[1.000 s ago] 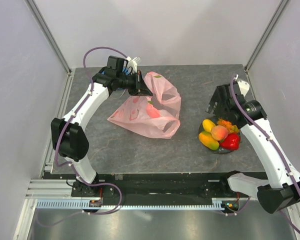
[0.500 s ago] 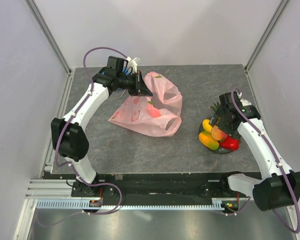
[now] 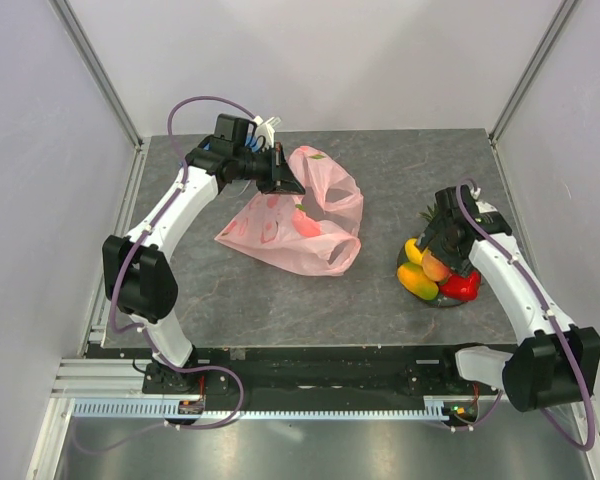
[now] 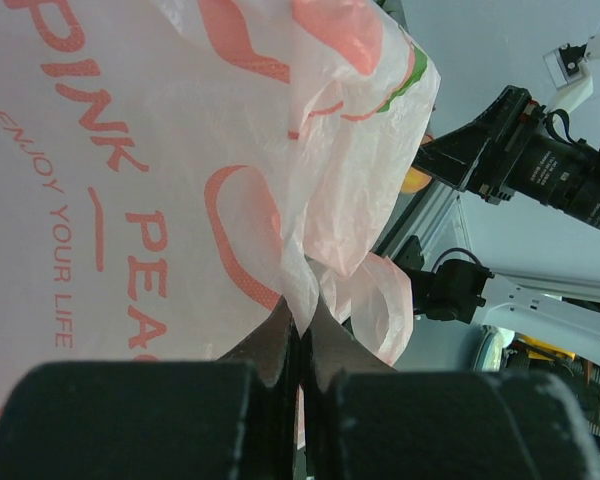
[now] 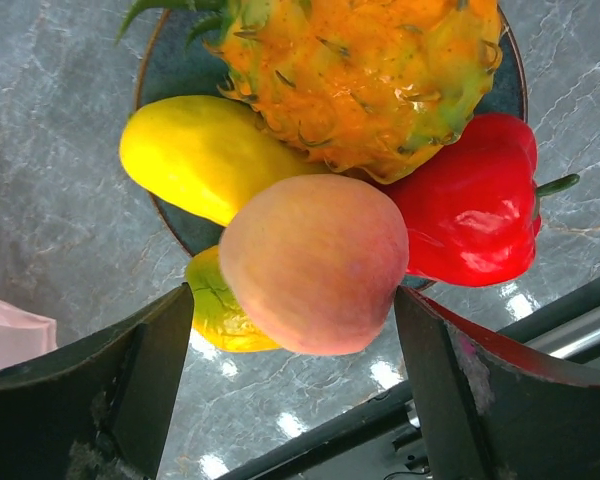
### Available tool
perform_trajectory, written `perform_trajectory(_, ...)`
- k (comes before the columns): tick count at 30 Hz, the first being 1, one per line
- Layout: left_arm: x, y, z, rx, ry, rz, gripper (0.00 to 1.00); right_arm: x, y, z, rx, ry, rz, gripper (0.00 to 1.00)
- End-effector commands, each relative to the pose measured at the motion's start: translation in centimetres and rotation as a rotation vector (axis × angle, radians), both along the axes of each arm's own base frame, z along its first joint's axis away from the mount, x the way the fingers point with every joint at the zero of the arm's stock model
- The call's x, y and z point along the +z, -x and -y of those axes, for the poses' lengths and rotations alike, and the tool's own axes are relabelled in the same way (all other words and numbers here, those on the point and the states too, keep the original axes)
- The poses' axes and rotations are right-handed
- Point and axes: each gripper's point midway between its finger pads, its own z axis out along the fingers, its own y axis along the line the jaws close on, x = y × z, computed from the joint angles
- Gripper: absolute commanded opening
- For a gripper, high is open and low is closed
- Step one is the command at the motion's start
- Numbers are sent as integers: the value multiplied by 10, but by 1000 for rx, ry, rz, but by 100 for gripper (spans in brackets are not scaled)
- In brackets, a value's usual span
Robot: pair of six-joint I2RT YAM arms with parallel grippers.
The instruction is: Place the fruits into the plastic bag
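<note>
The pink plastic bag (image 3: pixel 300 228) lies crumpled at the table's middle left, and my left gripper (image 3: pixel 283 183) is shut on its upper edge. In the left wrist view the film (image 4: pixel 180 150) is pinched between the closed fingertips of that gripper (image 4: pixel 302 325). The fruits sit piled on a dark plate (image 3: pixel 446 302): two yellow-green mangoes (image 5: pixel 195 155), a peach (image 5: pixel 315 262), a shiny red one (image 5: pixel 475 210) and an orange pineapple (image 5: pixel 370 70). My right gripper (image 5: pixel 295 300) is open and lowered over the pile, its fingers (image 5: pixel 150 380) standing either side of the peach.
The plate (image 5: pixel 180 70) rests near the table's right front on grey marbled surface. A black rail runs along the near edge (image 3: pixel 310 360). White walls and metal frame posts close in the left, right and back sides.
My right arm swung from behind the plate forward and down over the fruits, bringing its open fingers around the peach. The left gripper kept its hold on the bag.
</note>
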Motion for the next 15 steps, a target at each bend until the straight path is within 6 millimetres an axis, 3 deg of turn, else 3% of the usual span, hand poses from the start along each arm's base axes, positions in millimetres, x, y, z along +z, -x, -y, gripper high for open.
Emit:
perform_trajectory(1,4,3,3,-27,19,19,2,-9,-6,0,-32,-8,6,89)
perform_trajectory(15,6,2,4,-30,25,25,2,-16,-10,1,-54,-6,7,78)
